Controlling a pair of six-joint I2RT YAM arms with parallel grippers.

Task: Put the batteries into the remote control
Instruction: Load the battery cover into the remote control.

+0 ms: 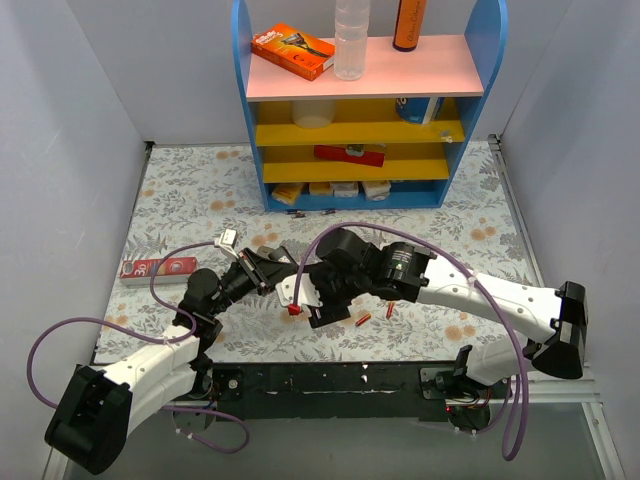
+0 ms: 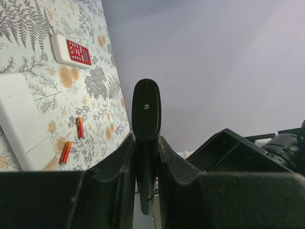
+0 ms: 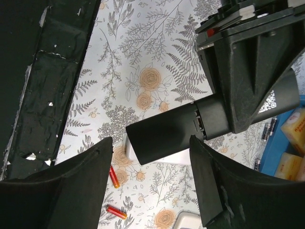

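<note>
so the batteries [image 2: 80,127] aren't going in yet imo. two of them are lying loose on the floral table cover [image 1: 200,190], near the front edge and just beside the white remote control [image 2: 16,119]. that one is lying flat, plain side up, partly under where the two grippers are meeting. i'm not seeing any battery sitting in it.

a bit further in, the left gripper [image 2: 146,143] is pinching a slim black oblong thing [image 2: 146,105] tight between closed fingers and holding it up off the table. can't tell if it's a cover or some other remote. the right gripper [image 3: 150,143] is hanging wide open with that black thing's free end sitting between its fingers [image 3: 86,181], gripping nothing. whether a finger is grazing it i can't tell.

my guess: this is looking like a handover or a pull-apart step. the next move is going to need the right fingers closing squarely on that end, or dropping for a battery without sending the loose ones rolling.
</note>
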